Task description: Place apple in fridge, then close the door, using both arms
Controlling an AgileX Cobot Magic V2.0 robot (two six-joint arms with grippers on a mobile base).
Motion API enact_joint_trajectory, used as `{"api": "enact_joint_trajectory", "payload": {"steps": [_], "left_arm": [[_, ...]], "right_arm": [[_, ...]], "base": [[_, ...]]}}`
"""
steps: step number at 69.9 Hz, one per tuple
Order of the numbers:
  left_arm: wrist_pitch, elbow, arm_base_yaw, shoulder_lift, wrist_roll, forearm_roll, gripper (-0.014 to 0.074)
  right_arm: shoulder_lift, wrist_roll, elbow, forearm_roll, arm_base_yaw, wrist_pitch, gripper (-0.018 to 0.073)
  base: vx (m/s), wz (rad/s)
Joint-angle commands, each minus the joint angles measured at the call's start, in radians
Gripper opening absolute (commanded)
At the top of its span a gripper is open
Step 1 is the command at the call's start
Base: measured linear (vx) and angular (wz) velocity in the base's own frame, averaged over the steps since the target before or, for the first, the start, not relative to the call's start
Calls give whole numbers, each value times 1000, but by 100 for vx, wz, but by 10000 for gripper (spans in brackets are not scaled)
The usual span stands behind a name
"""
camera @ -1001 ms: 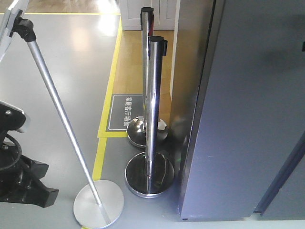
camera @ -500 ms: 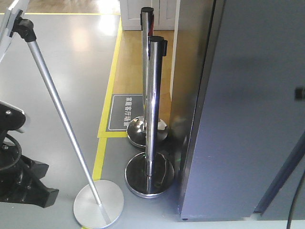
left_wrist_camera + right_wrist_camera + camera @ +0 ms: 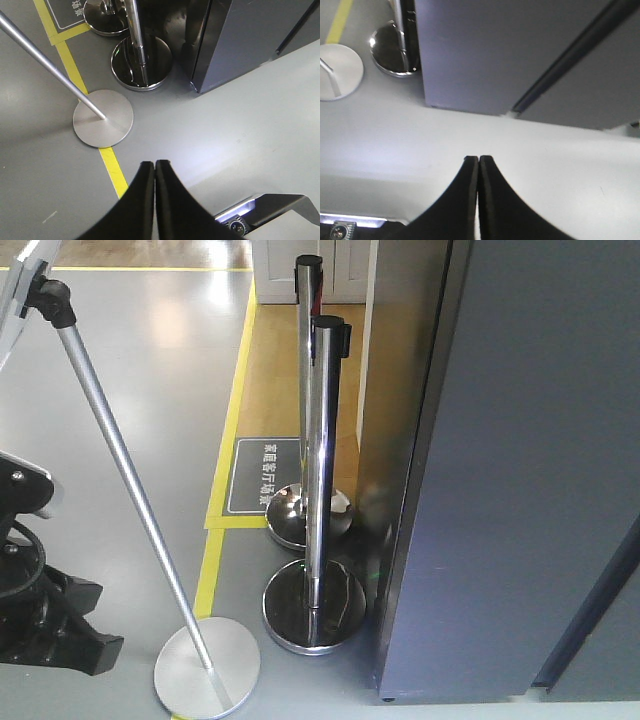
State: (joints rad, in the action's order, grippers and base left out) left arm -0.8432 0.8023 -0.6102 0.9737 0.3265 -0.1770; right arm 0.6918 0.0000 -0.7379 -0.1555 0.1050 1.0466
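The apple is out of view in every frame. The door [image 3: 530, 460] is a tall flat dark grey panel filling the right of the front view, with a dark slanted seam [image 3: 600, 600] at its lower right. Its lower corner also shows in the left wrist view as the door [image 3: 240, 35], and it fills the top of the right wrist view as the door [image 3: 485, 50]. My left gripper [image 3: 155, 162] hangs over the grey floor, shut with nothing in it. My right gripper [image 3: 478, 158] is shut and empty above the pale floor in front of the door.
Two chrome stanchions [image 3: 318, 470] [image 3: 305, 390] stand just left of the fridge. A slanted silver pole [image 3: 130, 490] rests on a round base [image 3: 207, 667]. Black equipment [image 3: 40, 620] sits at the left edge. Yellow floor tape [image 3: 230, 430] runs along the floor.
A black arm part and a cable that showed at the right edge of the front view half a second ago are gone from that view now. Nothing else has moved.
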Motion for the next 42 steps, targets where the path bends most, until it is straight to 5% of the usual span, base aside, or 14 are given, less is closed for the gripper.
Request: {"api": "enact_joint_trajectory", "payload": {"steps": [1,20,42], "left_arm": [[43,26,-4,-13,11,-13,-6],[43,26,-4,-13,11,-13,-6],[43,26,-4,-13,11,-13,-6]], "right_arm": [[-95,28,10,-45,7,39,-3],[-315,21,80,-19,7,72,-3],[-350,-134,114,186,7,39,-3]], "base": [[0,0],[0,0],[0,0]]}}
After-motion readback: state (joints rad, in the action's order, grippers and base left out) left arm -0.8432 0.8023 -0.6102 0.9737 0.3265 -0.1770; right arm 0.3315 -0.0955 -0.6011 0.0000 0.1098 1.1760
